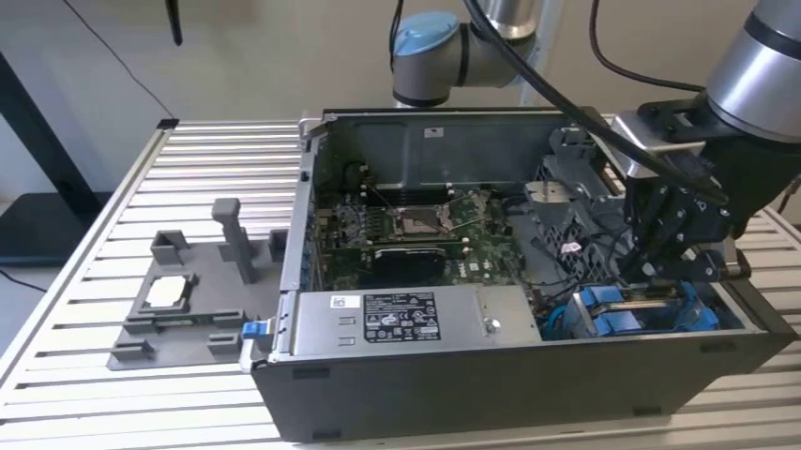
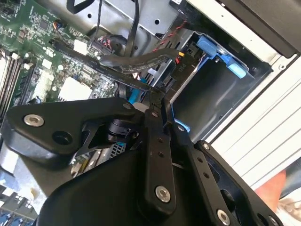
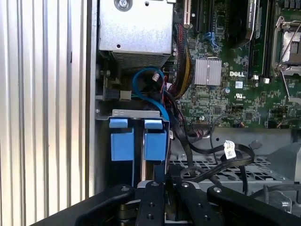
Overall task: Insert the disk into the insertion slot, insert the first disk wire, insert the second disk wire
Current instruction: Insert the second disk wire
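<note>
My gripper (image 1: 666,270) hangs inside the open computer case (image 1: 501,394) on the exterior view's right, just above the insertion slot (image 1: 639,314), a grey metal bay with blue tabs (image 3: 121,139). In the second wrist view the fingers (image 2: 155,122) stand closed together at the gripper tip (image 2: 157,96), pinching the end of a flat black disk wire (image 2: 108,70) that runs back toward the motherboard. The same bay (image 2: 211,87) lies right beyond the fingertips. The gripper (image 3: 167,183) hovers at the bay's mouth (image 3: 136,113). The disk is hidden.
The motherboard with its silver processor socket (image 1: 414,220) fills the case's middle. A labelled silver power supply (image 1: 400,319) sits along the near wall. Loose black cables (image 3: 221,150) and a blue cable (image 3: 150,87) crowd the bay. A grey fixture (image 1: 188,300) rests on the slatted table (image 1: 126,187).
</note>
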